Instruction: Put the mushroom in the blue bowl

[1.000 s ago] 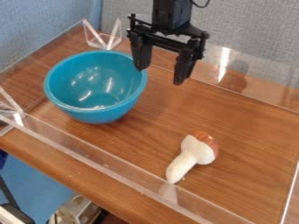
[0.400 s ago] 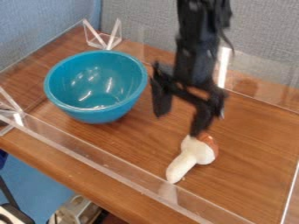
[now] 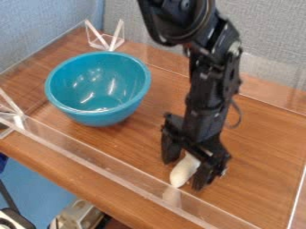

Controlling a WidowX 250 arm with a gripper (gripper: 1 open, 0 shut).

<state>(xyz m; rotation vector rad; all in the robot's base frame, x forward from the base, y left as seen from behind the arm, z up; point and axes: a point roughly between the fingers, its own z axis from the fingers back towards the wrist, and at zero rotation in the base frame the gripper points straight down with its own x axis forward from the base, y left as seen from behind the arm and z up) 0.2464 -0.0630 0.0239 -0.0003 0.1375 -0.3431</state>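
Note:
The mushroom (image 3: 181, 173) lies on the wooden table near the front right. Only the cream end of its stem shows; the cap is hidden behind the gripper. My gripper (image 3: 191, 165) points straight down and stands open, with one black finger on each side of the mushroom, down at table level. I cannot tell whether the fingers touch it. The blue bowl (image 3: 81, 111) sits upright and empty at the left, well apart from the gripper.
A low clear acrylic wall (image 3: 107, 154) runs along the front edge of the wooden table (image 3: 257, 152), close to the mushroom. More clear walls stand at the back and left. A clear bracket (image 3: 106, 38) stands at the back left corner.
The gripper has come down from above the bowl's right side, moved toward the front right, and now straddles the mushroom. Its jaws stayed open. Mushroom and bowl have not moved.

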